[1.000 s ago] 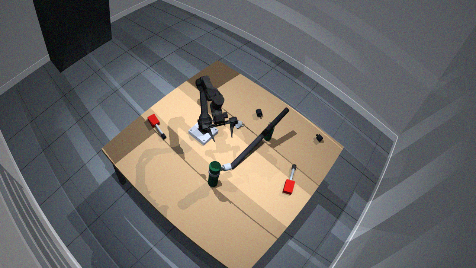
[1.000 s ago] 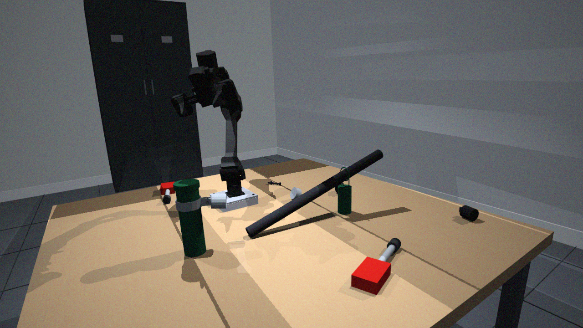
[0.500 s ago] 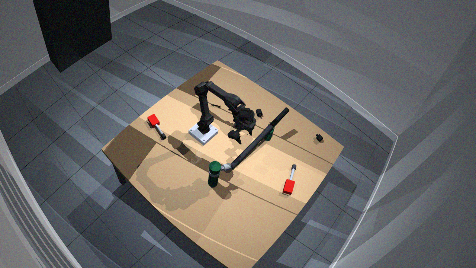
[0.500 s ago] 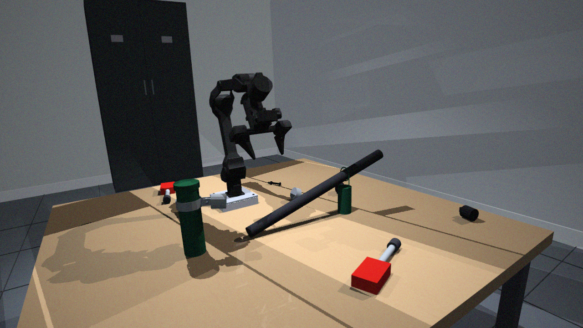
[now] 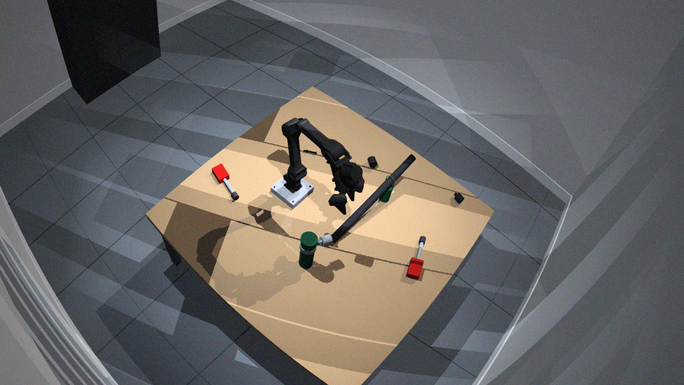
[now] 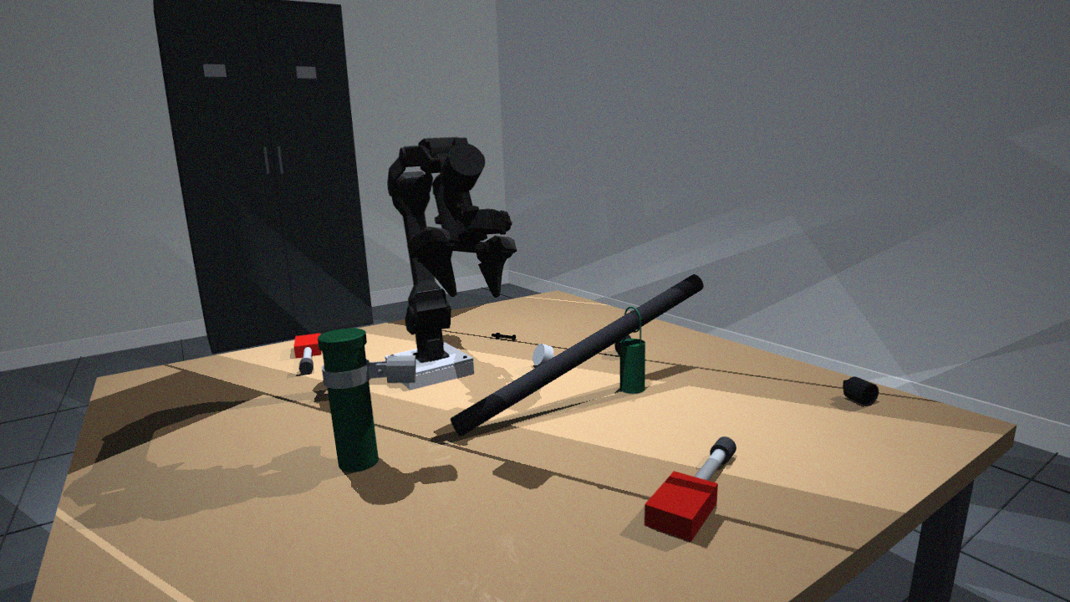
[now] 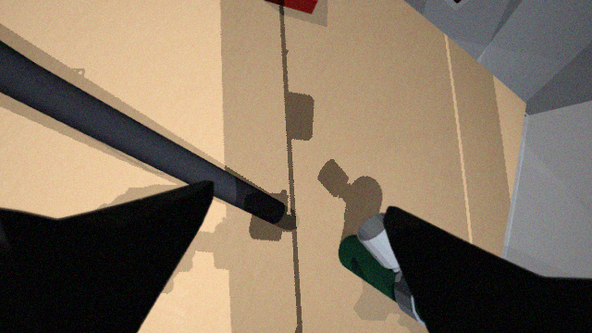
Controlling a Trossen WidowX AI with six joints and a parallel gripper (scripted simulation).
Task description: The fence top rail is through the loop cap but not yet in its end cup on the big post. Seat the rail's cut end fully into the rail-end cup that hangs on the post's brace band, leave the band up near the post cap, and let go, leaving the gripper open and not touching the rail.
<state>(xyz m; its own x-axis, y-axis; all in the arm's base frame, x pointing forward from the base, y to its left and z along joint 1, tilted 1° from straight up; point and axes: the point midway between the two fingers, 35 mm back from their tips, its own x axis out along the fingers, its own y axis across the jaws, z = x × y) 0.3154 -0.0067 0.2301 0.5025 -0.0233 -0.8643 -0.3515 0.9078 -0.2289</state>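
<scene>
So the tan table [image 5: 305, 306] [image 6: 247, 553] [image 7: 393, 83] has this long dark pipe [image 5: 371, 204] [image 6: 576, 355] [image 7: 139, 143] slanting through the loop, low end outside the cup [image 5: 325, 239] [image 6: 400, 368] [image 7: 378, 245]. Gripper [image 5: 347, 206] [image 6: 474, 294] [image 7: 302, 202] is wide open, holding nothing.
</scene>
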